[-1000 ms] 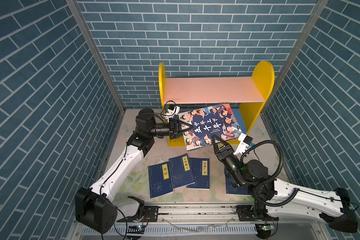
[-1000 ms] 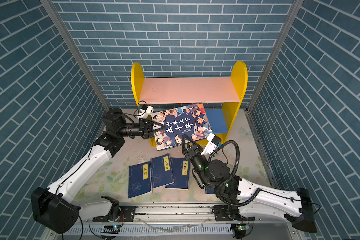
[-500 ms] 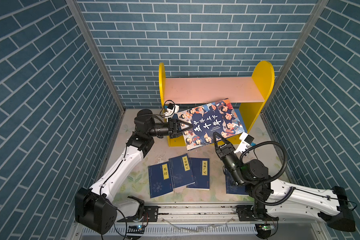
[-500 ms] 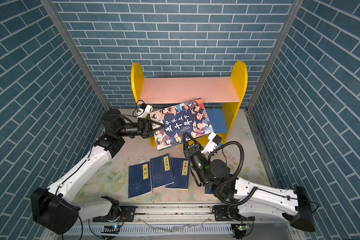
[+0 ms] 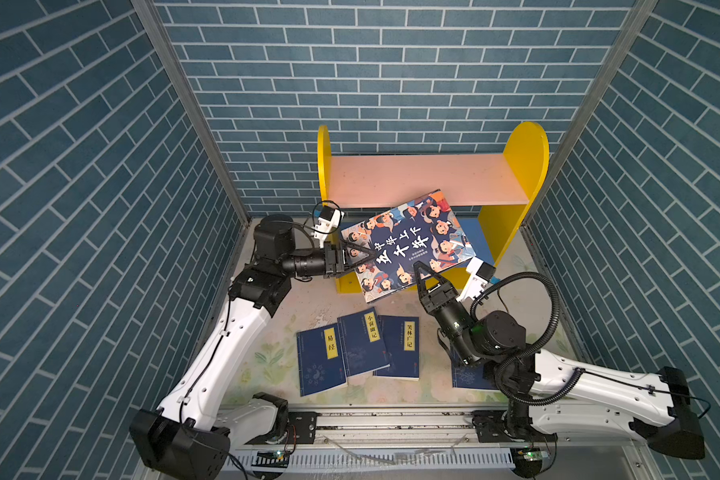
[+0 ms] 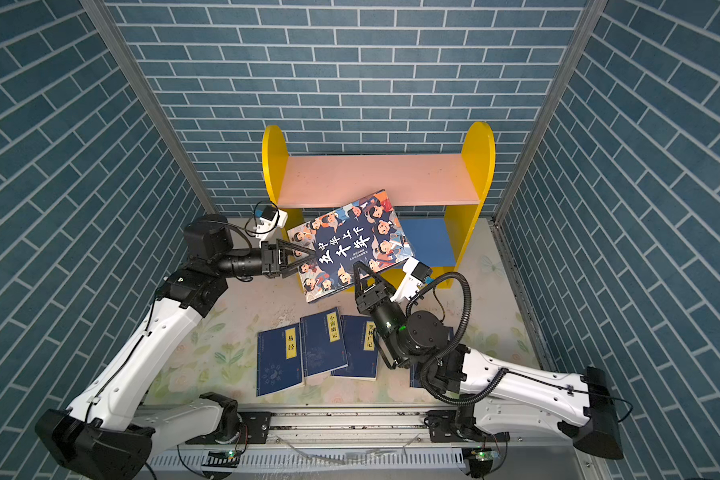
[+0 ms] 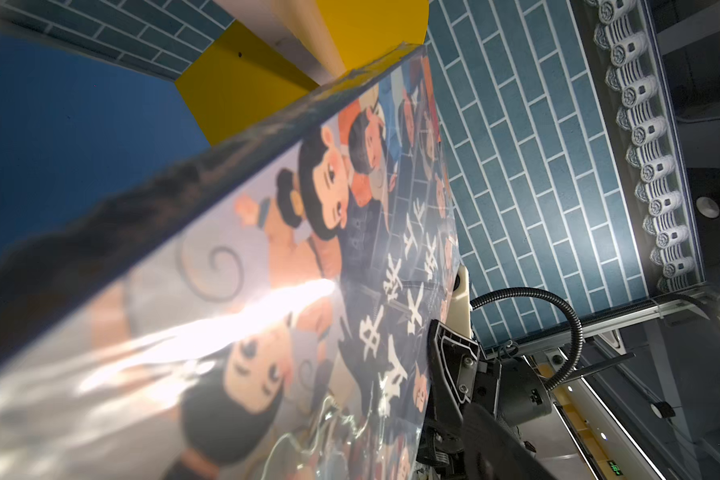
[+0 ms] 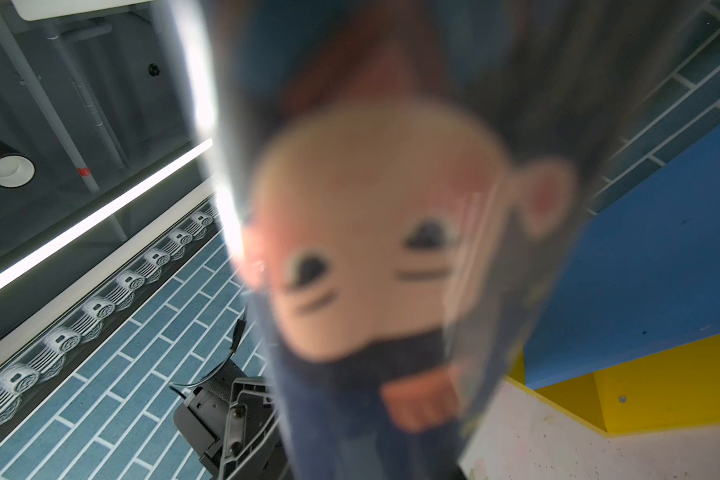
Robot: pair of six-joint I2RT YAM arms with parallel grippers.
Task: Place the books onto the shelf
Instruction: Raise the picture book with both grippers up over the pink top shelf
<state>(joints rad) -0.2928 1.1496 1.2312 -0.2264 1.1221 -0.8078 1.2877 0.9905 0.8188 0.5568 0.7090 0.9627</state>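
Cartoon book (image 5: 408, 245) edge-pinched by right gripper (image 5: 419, 271); left gripper (image 5: 366, 255) alongside, state unclear.

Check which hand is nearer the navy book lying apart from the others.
Right. Right hand: at the cartoon book's front edge, just beyond the lone navy book. Left hand: farther off, at the cartoon book's side.

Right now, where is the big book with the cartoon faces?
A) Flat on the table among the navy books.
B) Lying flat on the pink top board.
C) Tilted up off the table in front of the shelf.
C: the cartoon book is tilted in mid-air in front of the shelf, its lower edge pinched by the right hand, while the navy books lie flat on the table.
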